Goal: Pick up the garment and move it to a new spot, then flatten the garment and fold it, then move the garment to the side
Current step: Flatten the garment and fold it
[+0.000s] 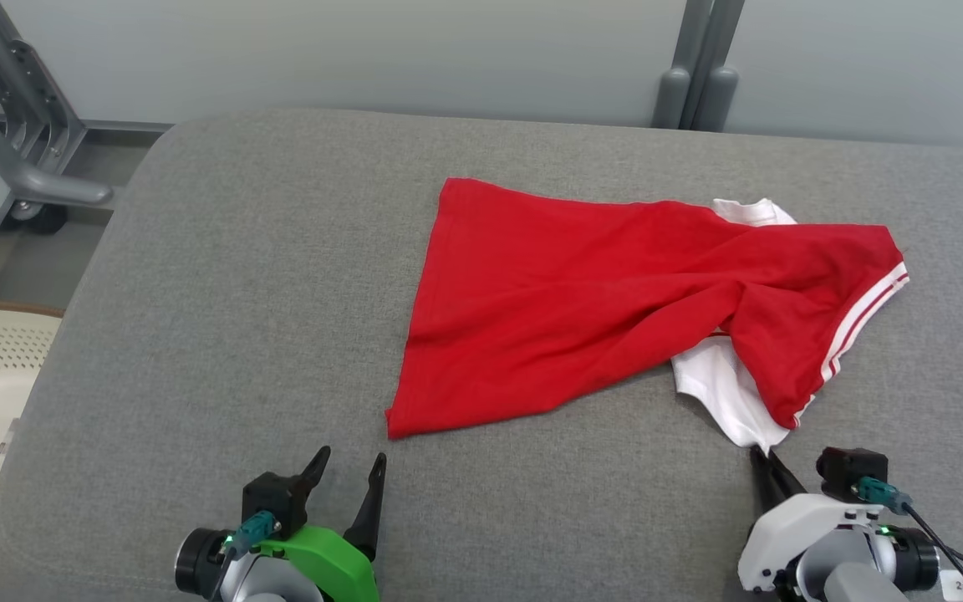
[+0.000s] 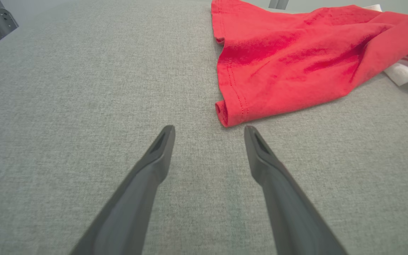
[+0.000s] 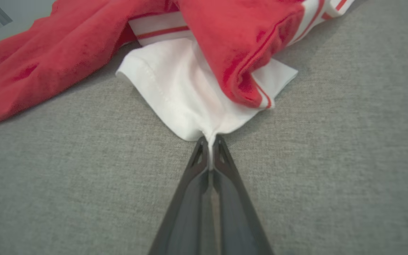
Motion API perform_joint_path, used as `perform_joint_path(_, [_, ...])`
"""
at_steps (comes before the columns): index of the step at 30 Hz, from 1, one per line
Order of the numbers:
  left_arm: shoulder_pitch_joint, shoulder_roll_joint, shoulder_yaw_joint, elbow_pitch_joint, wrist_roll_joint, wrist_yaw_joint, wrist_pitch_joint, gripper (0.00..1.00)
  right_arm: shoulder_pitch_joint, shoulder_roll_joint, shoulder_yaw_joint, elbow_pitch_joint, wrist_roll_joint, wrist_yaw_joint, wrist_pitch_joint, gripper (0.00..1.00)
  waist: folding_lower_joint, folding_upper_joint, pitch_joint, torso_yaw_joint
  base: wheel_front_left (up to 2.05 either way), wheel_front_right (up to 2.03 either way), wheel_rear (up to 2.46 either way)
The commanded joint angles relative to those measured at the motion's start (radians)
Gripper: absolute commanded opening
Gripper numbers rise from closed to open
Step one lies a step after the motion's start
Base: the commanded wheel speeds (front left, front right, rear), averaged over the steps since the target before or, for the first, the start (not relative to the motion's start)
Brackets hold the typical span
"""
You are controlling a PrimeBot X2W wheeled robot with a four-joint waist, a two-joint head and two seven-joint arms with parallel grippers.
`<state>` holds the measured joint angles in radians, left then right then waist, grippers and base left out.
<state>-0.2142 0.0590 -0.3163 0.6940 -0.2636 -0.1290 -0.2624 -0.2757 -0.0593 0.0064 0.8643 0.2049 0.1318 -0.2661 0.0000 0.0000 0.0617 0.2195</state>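
Right gripper [image 3: 209,139] pinches the near white corner of the garment [image 1: 573,309]; red folds hide most white cloth. Left gripper [image 1: 352,456] gapes empty, near left.

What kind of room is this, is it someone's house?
Probably a robot workshop or lab, not a house: a grey padded table holding a garment, plain pale wall panels with metal posts, and a wheeled metal frame.

No legible text, brand, number or sign found on any inspected surface. One small pale label [image 1: 962,585] sits low on the right arm [image 1: 791,535], at the wrist; its dark marks are too small and blurred to read. The garment [image 1: 582,309] shows stripes only, with no readable lettering.
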Motion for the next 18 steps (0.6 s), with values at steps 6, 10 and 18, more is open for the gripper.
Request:
perform_joint_path(6, [0.035, 0.002, 0.009, 0.003, -0.018, -0.002, -0.003, 1.00, 0.104, -0.034, -0.021, -0.033, 0.031, -0.002, 0.003, 0.00, 0.0000, 0.0000, -0.067, -0.058, 0.00, 0.00, 0.00])
perform_joint_path(10, [0.047, 0.000, 0.014, 0.006, -0.024, -0.002, -0.003, 1.00, 0.174, -0.057, 0.004, -0.067, 0.063, -0.002, 0.003, 0.00, 0.0000, 0.0000, -0.099, -0.103, 0.00, 0.00, 0.00])
perform_joint_path(18, [0.062, -0.005, 0.028, 0.022, -0.029, -0.002, -0.003, 1.00, 0.238, -0.120, 0.045, -0.124, 0.097, -0.002, 0.002, 0.28, 0.0000, 0.0000, -0.126, -0.182, 0.00, 0.00, 0.00])
